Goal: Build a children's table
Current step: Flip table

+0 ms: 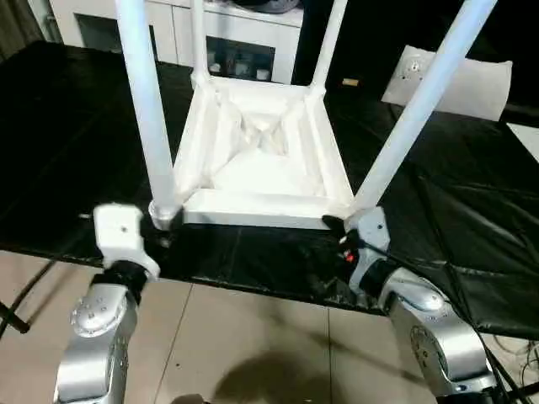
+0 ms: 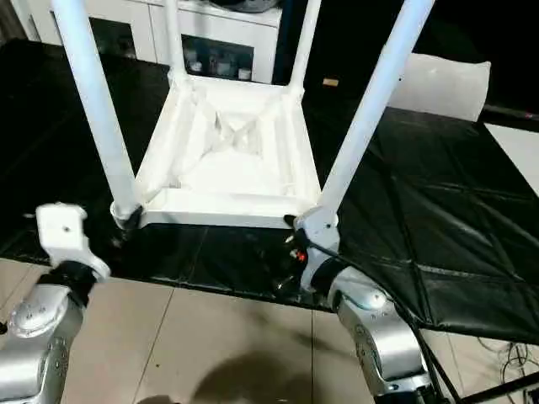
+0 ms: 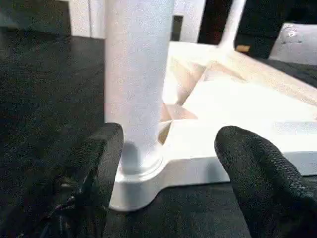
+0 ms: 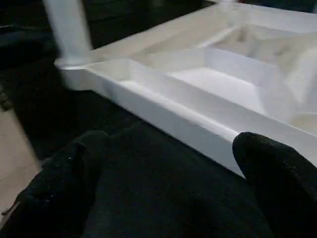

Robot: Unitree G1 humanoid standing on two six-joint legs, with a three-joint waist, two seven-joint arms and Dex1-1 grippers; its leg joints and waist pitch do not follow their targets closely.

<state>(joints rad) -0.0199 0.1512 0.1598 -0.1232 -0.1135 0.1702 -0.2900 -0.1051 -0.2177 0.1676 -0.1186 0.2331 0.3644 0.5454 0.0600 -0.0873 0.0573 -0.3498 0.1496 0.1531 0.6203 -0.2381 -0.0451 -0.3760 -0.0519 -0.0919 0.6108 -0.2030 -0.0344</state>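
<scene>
On the black worktop [image 1: 76,160] the tabletop [image 1: 253,172] lies upside down, four legs seated. Left hand [image 3: 168,168] is spread around the near-left leg [image 1: 147,109]; right hand [image 4: 163,193], also spread, sits beside the tabletop's near-right corner. Each leg should be pressed straight down.

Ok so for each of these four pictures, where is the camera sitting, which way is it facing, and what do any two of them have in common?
Left eye view: on the head, looking forward and down at the upside-down tabletop with four legs; silver forearms show.
Right eye view: same head, slightly aside; same scene.
Left wrist view: on the left wrist, along the open left gripper at the near-left leg in its socket.
Right wrist view: on the right wrist, along the open right gripper at the tabletop rim.
Shared: both wrist views show that near-left leg.
</scene>
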